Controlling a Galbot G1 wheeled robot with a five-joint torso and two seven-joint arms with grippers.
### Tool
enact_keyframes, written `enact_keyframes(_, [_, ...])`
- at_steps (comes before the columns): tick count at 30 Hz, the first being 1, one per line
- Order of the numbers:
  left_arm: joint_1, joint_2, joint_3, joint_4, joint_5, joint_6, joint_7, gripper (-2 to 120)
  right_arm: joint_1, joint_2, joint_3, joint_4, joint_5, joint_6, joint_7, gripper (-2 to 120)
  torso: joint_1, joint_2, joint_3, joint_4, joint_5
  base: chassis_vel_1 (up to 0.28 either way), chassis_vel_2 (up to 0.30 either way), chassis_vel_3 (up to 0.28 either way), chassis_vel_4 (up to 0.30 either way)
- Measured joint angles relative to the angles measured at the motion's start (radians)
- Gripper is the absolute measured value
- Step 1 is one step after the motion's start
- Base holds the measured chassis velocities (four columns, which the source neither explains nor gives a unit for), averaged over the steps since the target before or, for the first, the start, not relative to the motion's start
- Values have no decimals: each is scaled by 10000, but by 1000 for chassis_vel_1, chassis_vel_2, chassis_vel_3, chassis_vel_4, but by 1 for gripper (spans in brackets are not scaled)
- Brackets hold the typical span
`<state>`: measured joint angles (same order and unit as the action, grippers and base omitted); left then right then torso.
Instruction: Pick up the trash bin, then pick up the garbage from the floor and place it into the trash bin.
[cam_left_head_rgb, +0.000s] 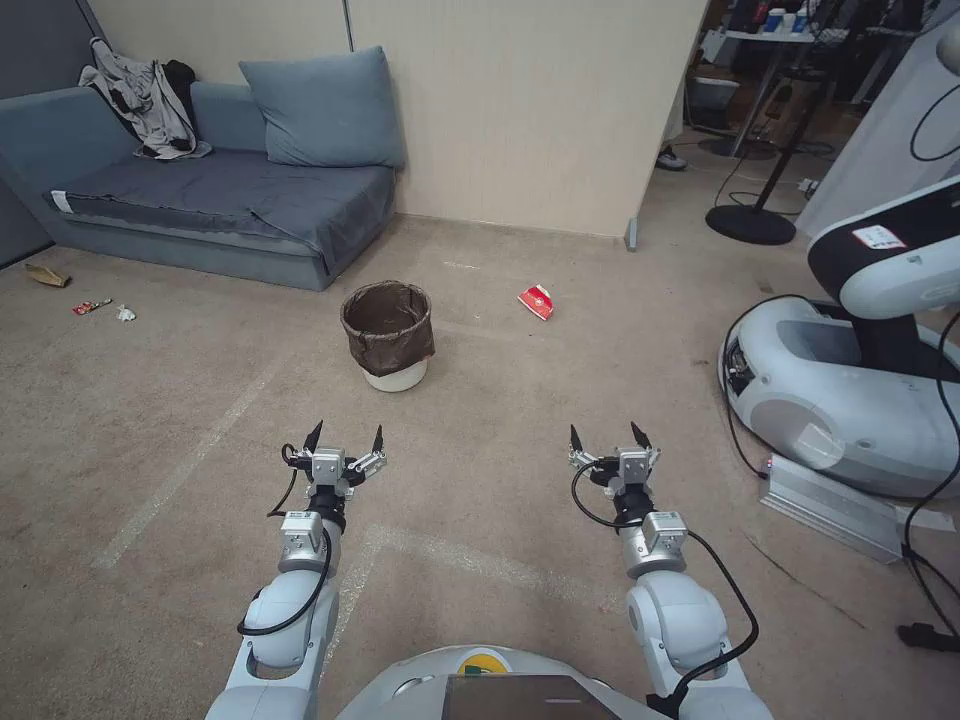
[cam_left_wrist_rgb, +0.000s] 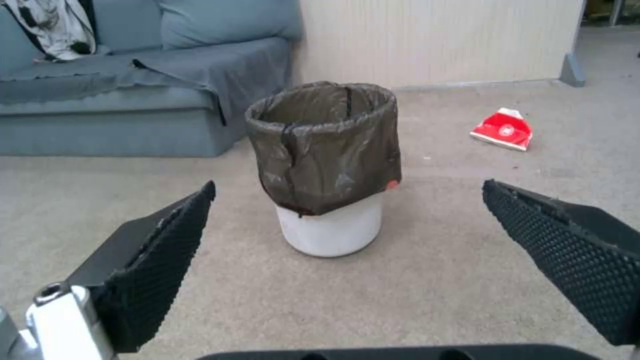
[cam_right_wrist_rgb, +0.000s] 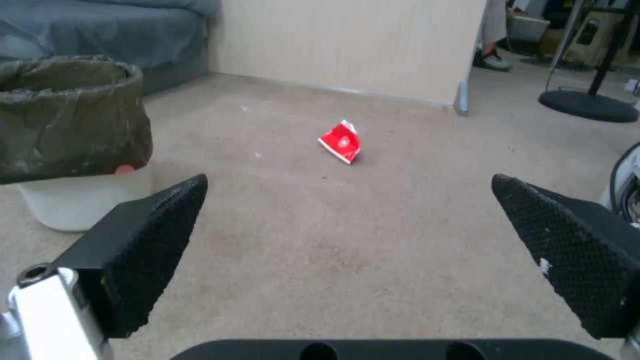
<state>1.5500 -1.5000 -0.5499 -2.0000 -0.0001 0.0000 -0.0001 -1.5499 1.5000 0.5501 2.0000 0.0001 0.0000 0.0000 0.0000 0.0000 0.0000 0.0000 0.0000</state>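
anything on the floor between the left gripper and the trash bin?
Nothing: in the left wrist view, bare carpet runs from the open left gripper to the trash bin. The head view agrees.

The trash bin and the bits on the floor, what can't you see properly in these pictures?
- Inside the trash bin: its bottom is hidden by its own dark bag in the head and left wrist views.
- Small litter by the sofa: too small in the head view to tell what it is.
- The bin in the right wrist view: cut off by the picture's edge.
- Red carton: its underside is hidden against the carpet.
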Motion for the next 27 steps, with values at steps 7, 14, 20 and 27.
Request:
enact_keyframes(7, [0, 0, 0, 0, 0, 0, 0, 100, 0, 0, 0, 0, 0, 0, 0, 100, 0, 0, 0, 0, 0, 0, 0, 0, 0])
enact_keyframes(14, [0, 0, 0, 0, 1, 0, 0, 100, 0, 0, 0, 0, 0, 0, 0, 100, 0, 0, 0, 0, 0, 0, 0, 0, 0])
enact_keyframes(20, [2, 0, 0, -1, 0, 10, -1, 100, 0, 0, 1, 0, 0, -1, 0, 100, 0, 0, 0, 0, 0, 0, 0, 0, 0])
enact_keyframes(27, [343, 108, -334, -1404, -183, 1206, -217, 100, -437, 541, 788, 1547, 119, -533, 58, 100, 0, 0, 0, -1, 0, 0, 0, 0, 0])
